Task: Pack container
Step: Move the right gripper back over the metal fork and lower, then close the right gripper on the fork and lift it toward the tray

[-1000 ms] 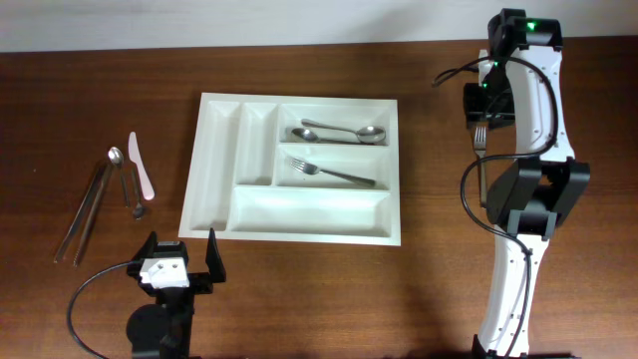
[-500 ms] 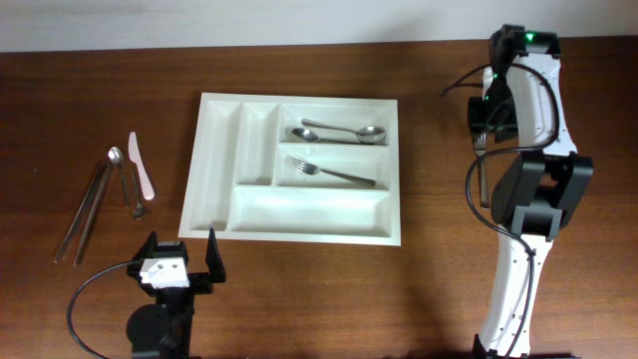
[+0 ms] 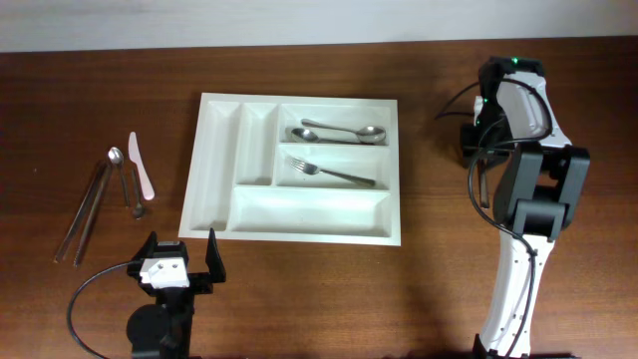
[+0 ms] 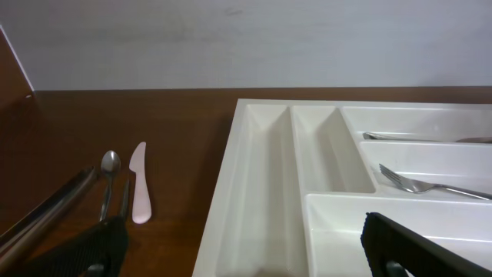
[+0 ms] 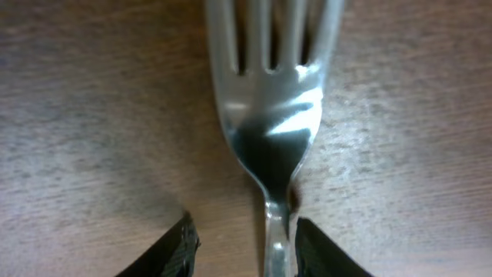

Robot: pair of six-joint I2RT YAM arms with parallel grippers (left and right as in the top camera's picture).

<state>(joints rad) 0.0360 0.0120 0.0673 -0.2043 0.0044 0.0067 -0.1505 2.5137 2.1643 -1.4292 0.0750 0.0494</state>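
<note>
The container (image 3: 214, 170) is a white compartment tray in the middle of the table, also seen in the left wrist view (image 4: 261, 185). It holds a spoon (image 3: 339, 132) in one long compartment and a fork (image 3: 334, 174) in the one below. A second fork (image 5: 269, 100) lies on the bare wood at the right. My right gripper (image 5: 242, 246) is low over it, open, with the neck of the fork between its fingers, close to the right one. My left gripper (image 3: 180, 261) (image 4: 242, 231) stands wide open and holds nothing near the tray's front left corner.
Left of the tray lie a spoon (image 3: 115, 157), a pink knife (image 3: 141, 167), long metal tongs (image 3: 85, 209) and a small utensil (image 3: 137, 199). The right arm (image 3: 528, 199) stretches from the front edge along the table's right side.
The right wrist has swung forward and come down over the fork on the table, which the arm now mostly hides from above. The left arm has not moved.
</note>
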